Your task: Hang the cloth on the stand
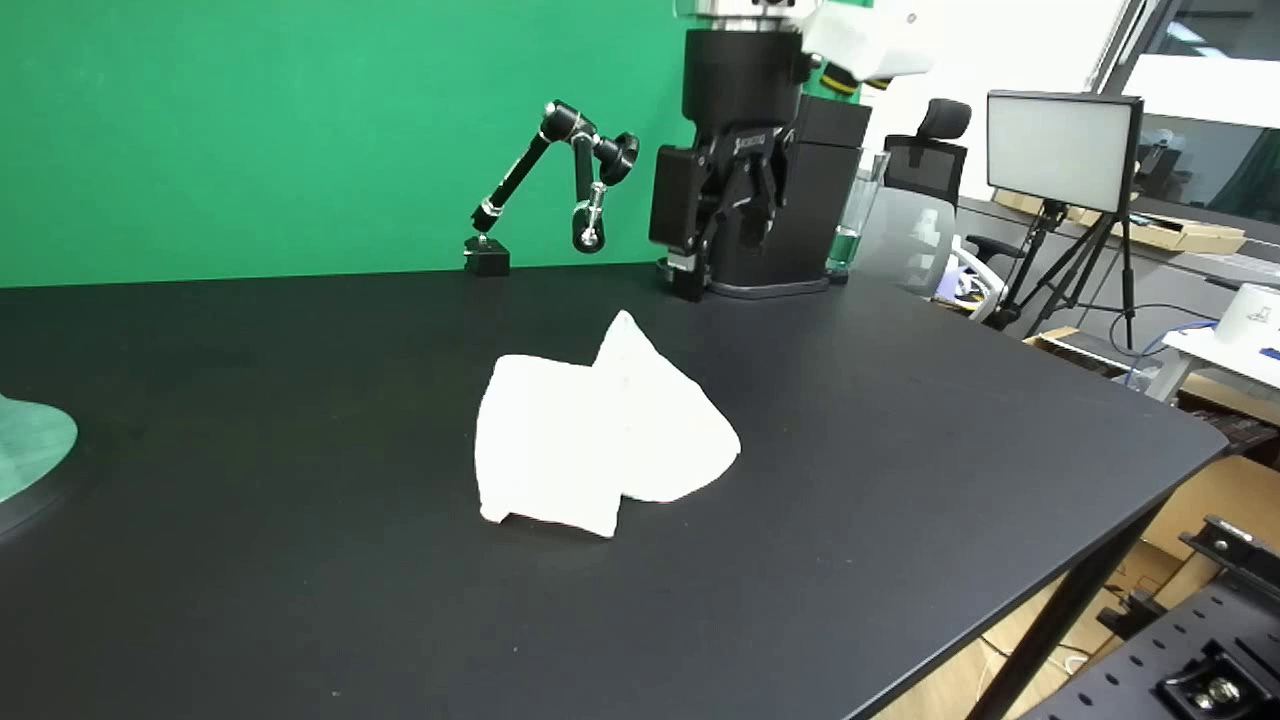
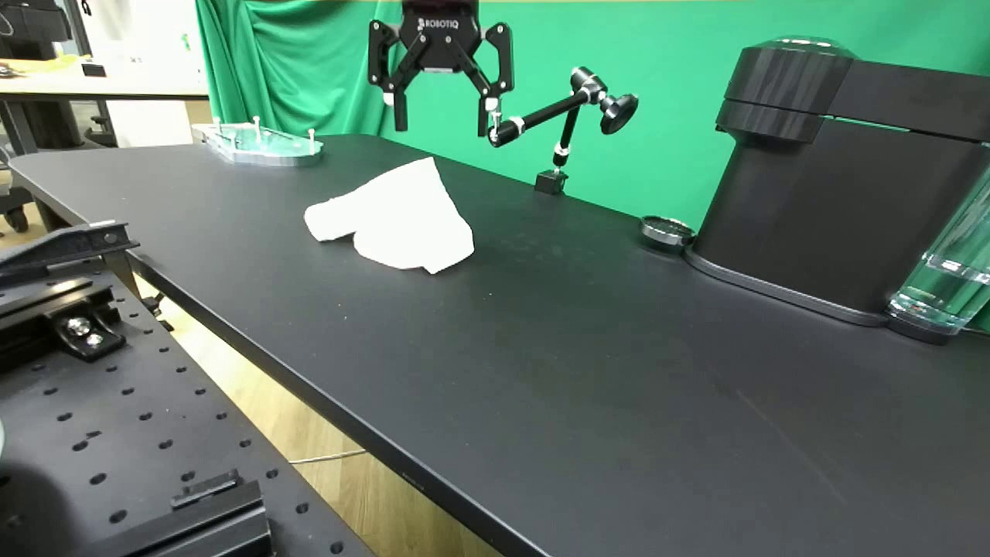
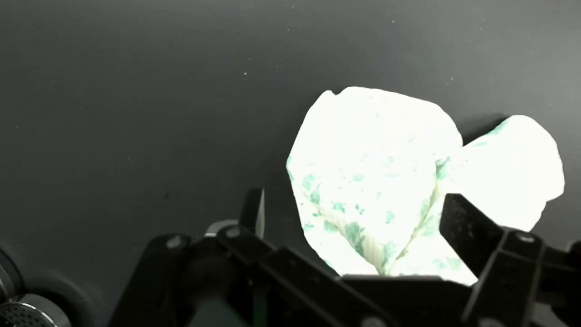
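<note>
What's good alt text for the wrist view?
White cloth with a pale green print lies rumpled on a black tabletop, right of centre. Open black jaws come in from the bottom edge, the right-hand one overlapping the cloth in the picture. A round, perforated metal piece is cut off at the lower left corner.

PLACE: lab | green backdrop (image 1: 300,130) behind black table (image 1: 300,600) | perforated black plate (image 2: 116,452) | tripod-mounted panel (image 1: 1062,150) | office chair (image 1: 925,165)
</note>
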Controlling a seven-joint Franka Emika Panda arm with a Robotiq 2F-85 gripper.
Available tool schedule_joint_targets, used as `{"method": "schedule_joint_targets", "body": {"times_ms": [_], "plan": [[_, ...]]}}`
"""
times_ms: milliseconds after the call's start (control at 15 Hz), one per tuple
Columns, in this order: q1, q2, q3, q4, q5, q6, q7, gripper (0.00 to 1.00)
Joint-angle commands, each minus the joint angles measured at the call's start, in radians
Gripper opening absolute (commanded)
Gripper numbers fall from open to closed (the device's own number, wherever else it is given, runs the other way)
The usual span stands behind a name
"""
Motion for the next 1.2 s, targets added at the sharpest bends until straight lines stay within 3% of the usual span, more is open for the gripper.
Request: {"method": "schedule_joint_targets", "body": {"times_ms": [0,267,333,467,867,1133], "plan": [[0.003,0.108,0.014,0.055,-0.026,0.088,0.063,1.00],[0.020,0.185,0.017,0.091,-0.022,0.150,0.073,1.00],[0.022,0.200,0.017,0.100,-0.014,0.160,0.070,0.75],[0.025,0.224,0.014,0.113,-0.008,0.178,0.073,0.68],[0.020,0.256,0.026,0.134,0.055,0.201,0.056,0.24],[0.001,0.248,0.066,0.140,0.194,0.148,0.030,0.01]]}}
